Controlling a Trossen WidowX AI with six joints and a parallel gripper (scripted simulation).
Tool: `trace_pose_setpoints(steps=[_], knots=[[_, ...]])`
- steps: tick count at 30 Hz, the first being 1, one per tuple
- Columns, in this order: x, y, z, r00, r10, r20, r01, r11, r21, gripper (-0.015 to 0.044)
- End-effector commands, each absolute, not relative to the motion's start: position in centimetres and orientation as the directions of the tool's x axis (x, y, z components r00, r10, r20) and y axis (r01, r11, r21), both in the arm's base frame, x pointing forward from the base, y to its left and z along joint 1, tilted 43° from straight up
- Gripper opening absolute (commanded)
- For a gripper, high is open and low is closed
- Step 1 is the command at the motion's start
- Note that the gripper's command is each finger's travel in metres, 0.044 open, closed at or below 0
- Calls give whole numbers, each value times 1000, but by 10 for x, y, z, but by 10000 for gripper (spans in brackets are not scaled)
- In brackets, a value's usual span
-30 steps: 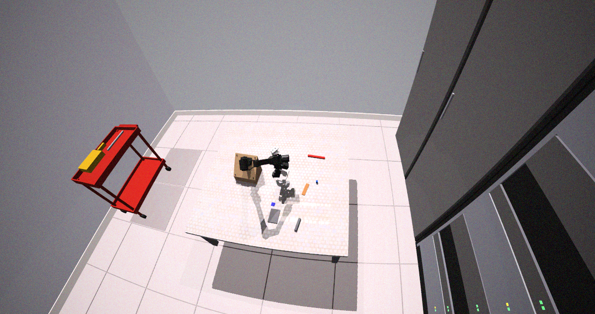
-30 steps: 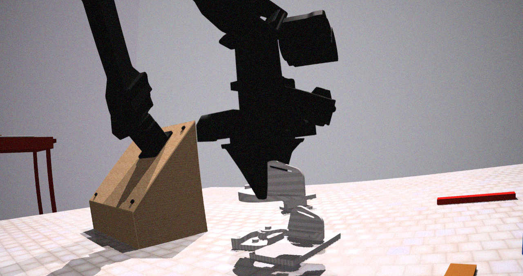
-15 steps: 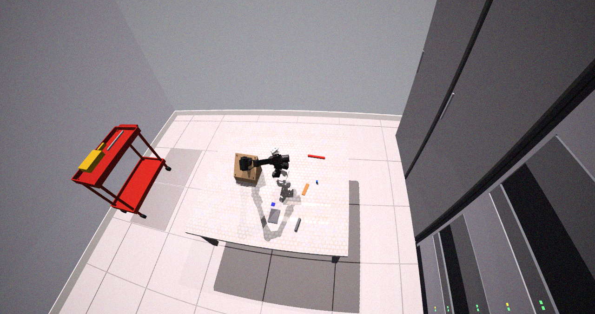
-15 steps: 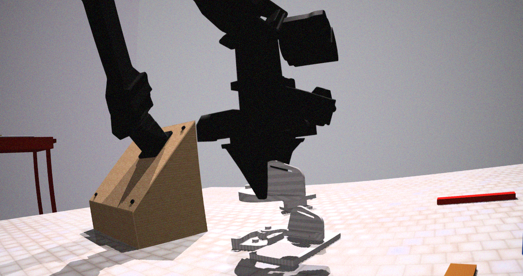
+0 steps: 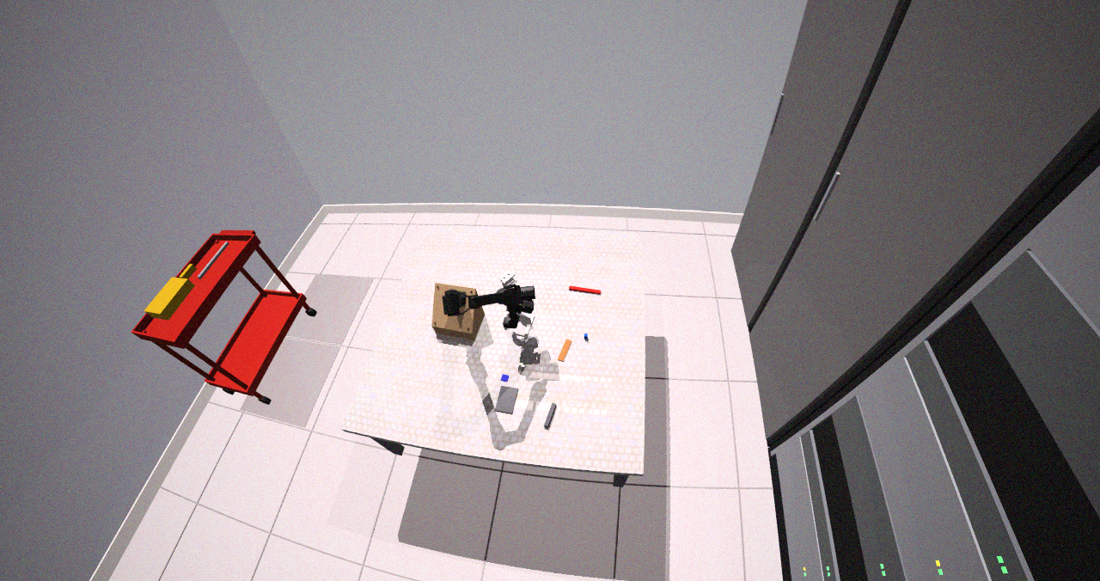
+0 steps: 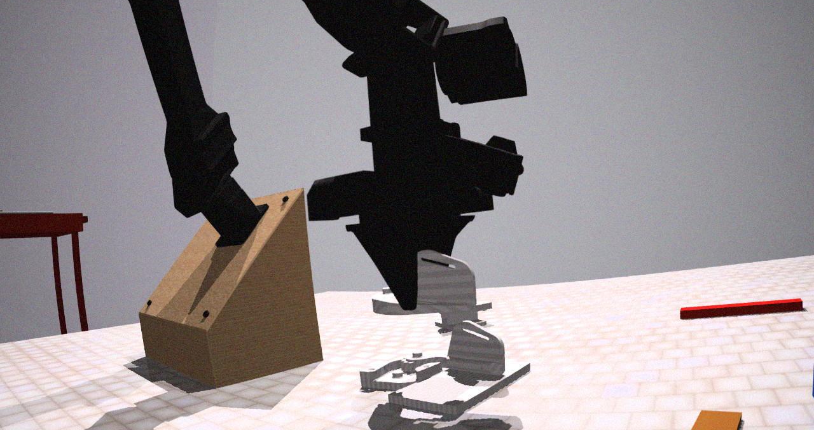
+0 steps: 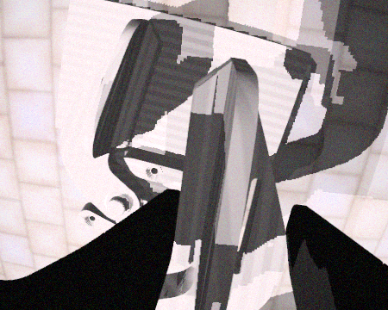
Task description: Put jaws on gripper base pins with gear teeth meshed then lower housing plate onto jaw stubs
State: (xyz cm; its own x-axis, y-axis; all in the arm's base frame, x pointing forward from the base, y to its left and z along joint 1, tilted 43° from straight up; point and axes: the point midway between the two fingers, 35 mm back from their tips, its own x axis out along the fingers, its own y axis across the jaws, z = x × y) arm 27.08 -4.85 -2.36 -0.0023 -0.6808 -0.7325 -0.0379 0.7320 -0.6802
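My gripper (image 6: 412, 298) (image 7: 234, 210) points down, shut on a light grey jaw (image 6: 446, 282) (image 7: 239, 129). The held jaw's pad is upright and its toothed arm lies level. It hangs above the white gripper base (image 6: 432, 392) (image 7: 177, 138), clear of it. The other jaw (image 6: 477, 352) (image 7: 127, 92) is at the base, pad upright, with its arm at the pin side. The base's second pin is hidden in the wrist view. A small white stepped piece (image 5: 507, 278) (image 6: 482, 308), which looks like the housing plate, stands on the table behind the base.
The arm stands on a wooden block (image 5: 454, 323) (image 6: 261, 319). A red bar (image 5: 584, 290) (image 6: 741, 309), an orange bar (image 5: 565, 350) (image 6: 718, 420), two blue pieces (image 5: 504, 377) (image 5: 586, 338), a grey plate (image 5: 506, 400) and a dark bar (image 5: 550, 415) lie on the table.
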Motion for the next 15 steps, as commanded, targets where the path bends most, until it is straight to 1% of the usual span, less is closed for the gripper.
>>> trace_pose_setpoints(steps=[1,15], knots=[[271,-49,-26,-4,-677,-736,-33,736,-676,134],[272,-64,-43,-4,-676,-737,-34,736,-676,134]])
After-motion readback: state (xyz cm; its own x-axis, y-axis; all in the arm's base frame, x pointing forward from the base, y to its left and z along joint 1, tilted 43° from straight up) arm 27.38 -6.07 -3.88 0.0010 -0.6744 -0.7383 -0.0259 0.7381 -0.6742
